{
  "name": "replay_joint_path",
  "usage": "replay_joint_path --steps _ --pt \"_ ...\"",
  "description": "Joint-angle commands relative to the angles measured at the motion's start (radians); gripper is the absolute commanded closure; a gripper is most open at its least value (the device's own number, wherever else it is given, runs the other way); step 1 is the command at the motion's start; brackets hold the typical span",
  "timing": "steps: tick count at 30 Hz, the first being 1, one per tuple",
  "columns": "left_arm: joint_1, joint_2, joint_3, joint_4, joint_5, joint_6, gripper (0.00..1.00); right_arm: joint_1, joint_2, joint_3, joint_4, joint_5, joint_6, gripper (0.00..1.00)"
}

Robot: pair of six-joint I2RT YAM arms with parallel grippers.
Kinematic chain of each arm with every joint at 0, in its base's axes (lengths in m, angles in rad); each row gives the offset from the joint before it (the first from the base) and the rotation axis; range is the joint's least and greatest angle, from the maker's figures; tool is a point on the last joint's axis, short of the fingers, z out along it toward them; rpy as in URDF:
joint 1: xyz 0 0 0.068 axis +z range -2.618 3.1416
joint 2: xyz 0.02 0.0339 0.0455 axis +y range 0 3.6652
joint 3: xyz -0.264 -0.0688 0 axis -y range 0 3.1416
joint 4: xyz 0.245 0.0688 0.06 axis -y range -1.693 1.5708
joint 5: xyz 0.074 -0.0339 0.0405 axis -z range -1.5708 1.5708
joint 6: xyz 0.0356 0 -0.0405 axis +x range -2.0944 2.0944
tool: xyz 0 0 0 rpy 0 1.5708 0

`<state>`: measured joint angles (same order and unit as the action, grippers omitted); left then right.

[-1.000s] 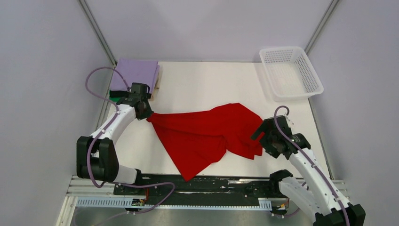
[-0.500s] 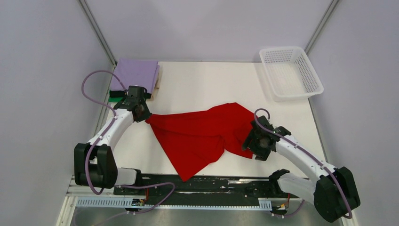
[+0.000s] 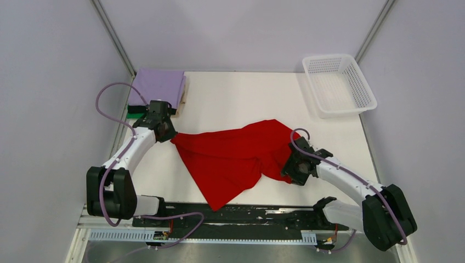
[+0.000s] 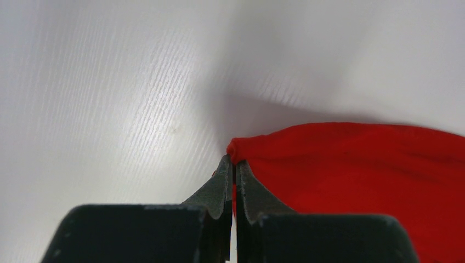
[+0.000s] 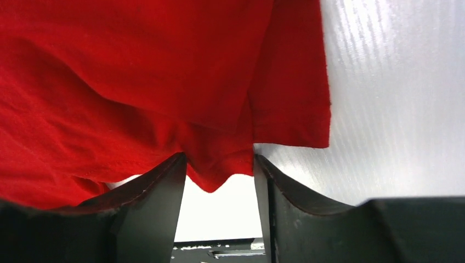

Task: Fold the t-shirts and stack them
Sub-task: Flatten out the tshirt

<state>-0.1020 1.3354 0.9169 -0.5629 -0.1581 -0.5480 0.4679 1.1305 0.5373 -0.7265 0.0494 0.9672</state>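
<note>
One tee left to fold, the others already stacked.
Right jaws, lower right of the top view, stand spread around the red t-shirt's (image 3: 230, 159) near edge, not yet pinching. The shirt lies rumpled and unfolded mid-counter (image 3: 241, 101), with the left jaws pressed together on its left corner. Farther off, upper left, a folded lavender t-shirt (image 3: 159, 85) tops darker folded tees (image 3: 136, 111).

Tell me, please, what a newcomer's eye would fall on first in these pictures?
A crumpled bright red t-shirt dominates the centre. The left gripper is shut on its left corner, while the right gripper straddles its right hem with jaws apart. A folded lavender t-shirt lies far left, a white basket far right.
</note>
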Motion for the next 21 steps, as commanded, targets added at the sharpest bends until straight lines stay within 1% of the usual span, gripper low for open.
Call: replay_joint_path --steps 1,2,6,9,14,18,21 --pt "0.007 -0.035 -0.001 0.036 0.008 -0.002 1.0 0.047 0.039 0.009 0.054 -0.001 0.027 0.52" --pt "0.007 -0.035 -0.002 0.037 0.008 0.0 1.0 0.059 0.047 0.015 0.05 0.01 0.038 0.56" --pt "0.007 -0.036 -0.002 0.036 0.011 0.002 1.0 0.087 0.081 0.038 0.028 0.048 0.069 0.67" --pt "0.007 -0.037 -0.002 0.036 0.012 0.002 1.0 0.104 0.098 0.063 -0.003 0.081 0.078 0.77" --pt "0.007 -0.05 -0.002 0.033 0.014 0.005 1.0 0.11 0.07 0.105 -0.07 0.136 0.087 0.95" --pt "0.007 -0.092 -0.01 0.047 0.035 -0.011 1.0 0.11 -0.032 0.156 -0.096 0.173 0.072 0.98" --pt "0.007 -0.143 -0.018 0.083 0.103 -0.024 1.0 0.108 -0.11 0.212 -0.097 0.264 0.034 0.99"
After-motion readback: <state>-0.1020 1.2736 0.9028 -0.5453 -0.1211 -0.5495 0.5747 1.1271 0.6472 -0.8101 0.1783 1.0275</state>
